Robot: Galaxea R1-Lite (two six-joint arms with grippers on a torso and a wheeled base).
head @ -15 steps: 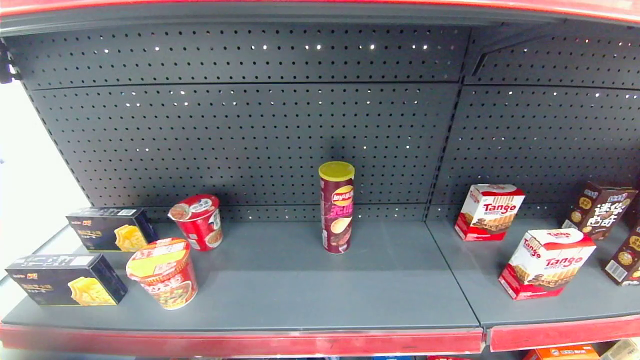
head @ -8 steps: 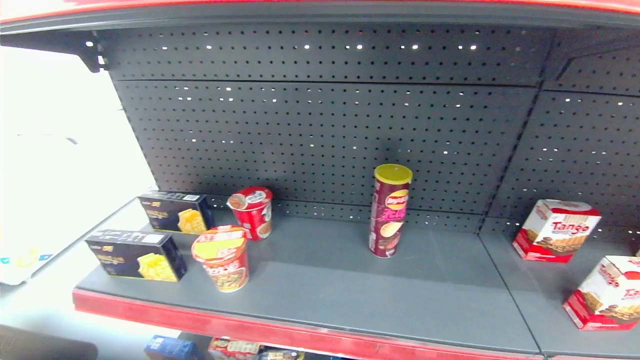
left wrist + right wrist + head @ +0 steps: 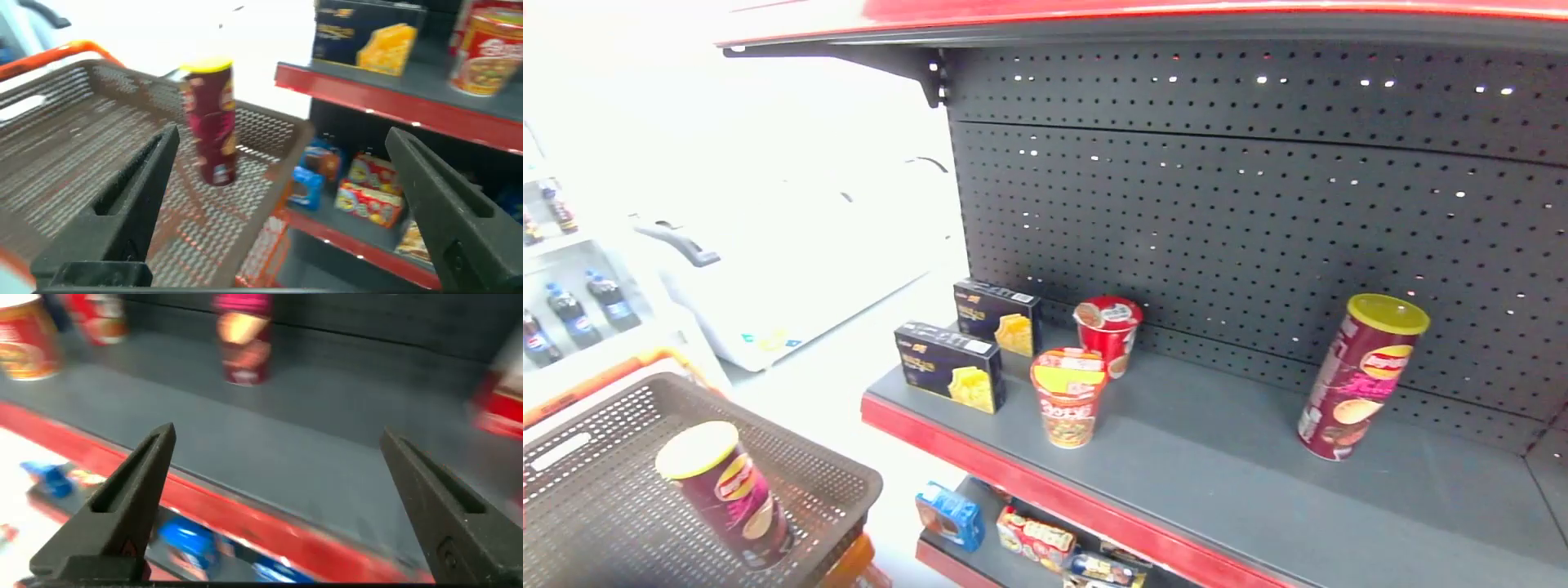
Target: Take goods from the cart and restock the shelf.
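The shelf deck [image 3: 1192, 457] looks like matt grey painted metal, and so does its perforated back panel [image 3: 1217, 212]. A glossy red strip [image 3: 1013, 478] runs along the front edge. At lower left, the cart basket [image 3: 833, 482] is matt brown plastic mesh. The chip tube in the basket [image 3: 739, 502] and the chip tube on the shelf [image 3: 1352, 384] have glossy printed sides and dull yellow plastic lids. The dark boxes [image 3: 947, 377] look like smooth card.

Maroon chip can [image 3: 723, 490] w/ yellow lid stands upright on the floor of the brown mesh cart basket [image 3: 837, 482], which sits beside and lower than the shelf. 2nd matching can [image 3: 1360, 377] is upright on the grey shelf [image 3: 1176, 465] w/ red front edge, toward the rear.
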